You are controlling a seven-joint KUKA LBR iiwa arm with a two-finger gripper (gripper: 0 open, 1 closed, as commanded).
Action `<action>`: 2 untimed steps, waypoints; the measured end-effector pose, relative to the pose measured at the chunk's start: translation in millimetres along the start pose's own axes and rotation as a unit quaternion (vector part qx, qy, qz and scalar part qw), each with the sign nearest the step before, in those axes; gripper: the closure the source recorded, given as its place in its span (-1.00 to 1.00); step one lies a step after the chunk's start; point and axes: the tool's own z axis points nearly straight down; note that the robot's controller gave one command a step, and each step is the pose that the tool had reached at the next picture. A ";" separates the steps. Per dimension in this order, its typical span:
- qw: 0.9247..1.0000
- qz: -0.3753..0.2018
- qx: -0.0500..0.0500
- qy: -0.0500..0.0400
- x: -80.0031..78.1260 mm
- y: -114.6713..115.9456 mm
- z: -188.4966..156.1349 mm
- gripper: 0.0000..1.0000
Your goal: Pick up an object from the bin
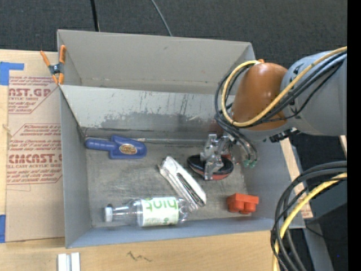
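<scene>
While gripper (212, 161) hung low at 3 o'clock of bin (75, 168), right wall stood near; far wall lay close at 12. Open floor ran toward 9 o'clock and centre. Clear bottle (148, 212) at 6 o'clock lay on its side along near wall, label reading "hint" upside down. Blue-handled tool (115, 147) at 10 o'clock carried yellow oval label, unreadable. White-silver tool (180, 180) lay at 7 of gripper, orange block (242, 202) at 5. Black-and-red round thing (196, 164) sat directly under gripper, partly hidden. Gripper's state: could not tell.
</scene>
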 end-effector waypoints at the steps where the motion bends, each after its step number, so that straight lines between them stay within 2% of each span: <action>1: 1.000 -0.001 0.000 0.004 0.9 1.3 -4.4 1.00; 2: 1.000 0.021 0.000 0.004 24.7 3.8 -59.5 1.00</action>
